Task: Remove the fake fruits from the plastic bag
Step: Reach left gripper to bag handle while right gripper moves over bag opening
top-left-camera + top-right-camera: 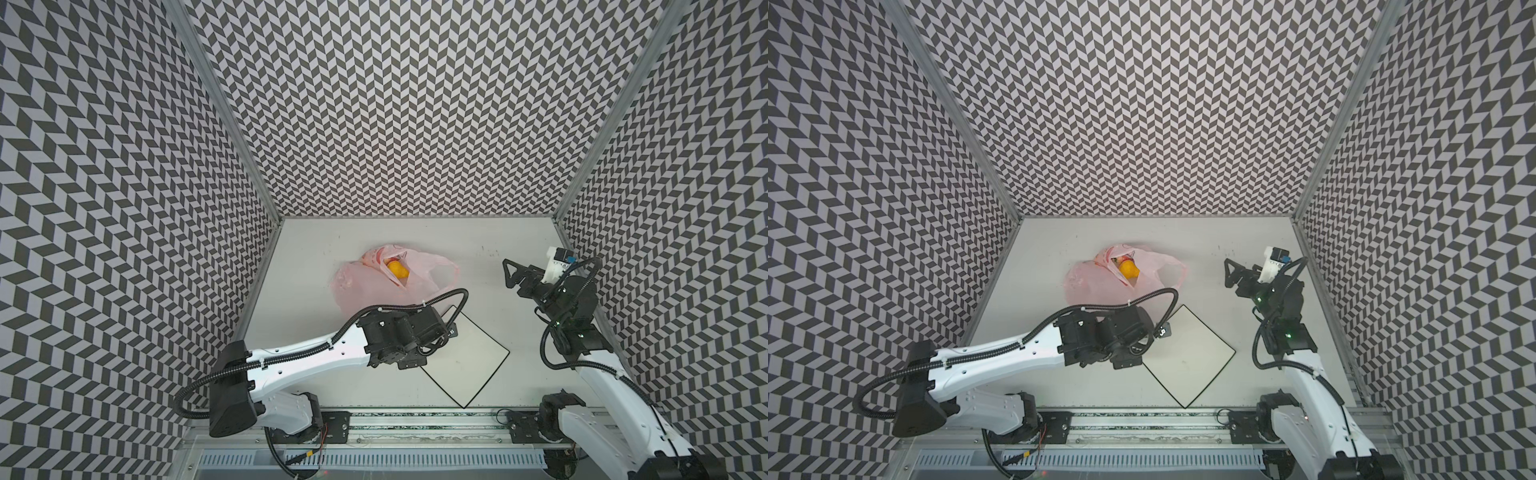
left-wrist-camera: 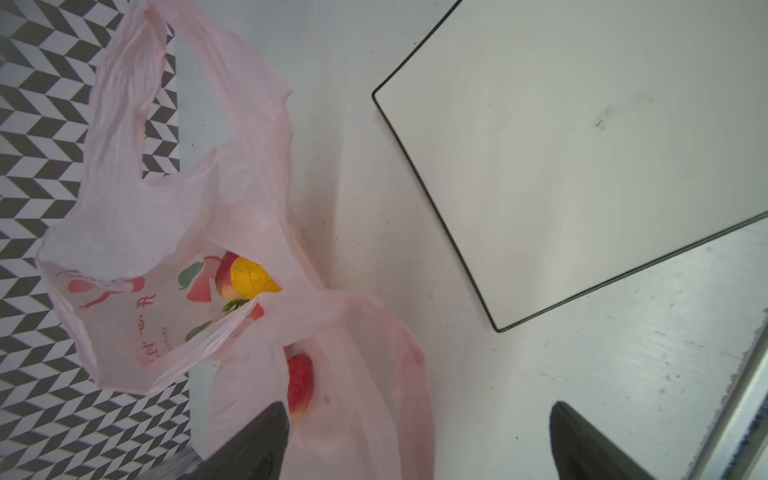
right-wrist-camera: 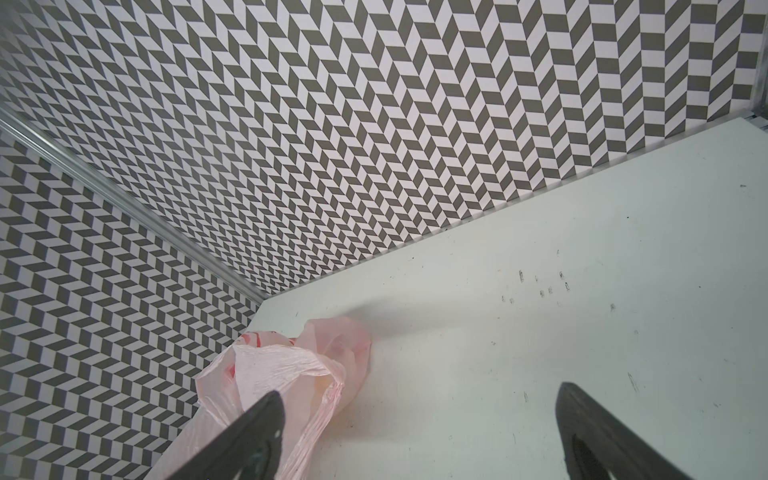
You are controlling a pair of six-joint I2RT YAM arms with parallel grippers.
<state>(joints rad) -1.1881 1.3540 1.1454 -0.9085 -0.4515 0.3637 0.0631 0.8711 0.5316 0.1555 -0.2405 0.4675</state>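
Observation:
The pale-pink plastic bag lies crumpled at the back middle of the table, its mouth gaping. A yellow-orange fake fruit shows in the mouth, with a pink-red one and green leaves beside it. Another red fruit lies lower in the bag. My left gripper hangs open over the bag's near handle, holding nothing; in both top views its wrist hides it. My right gripper stands open and empty to the right of the bag.
A flat white square plate with a thin black rim lies just right of the left wrist, near the bag. Chevron-patterned walls close in the back and both sides. A metal rail runs along the front edge.

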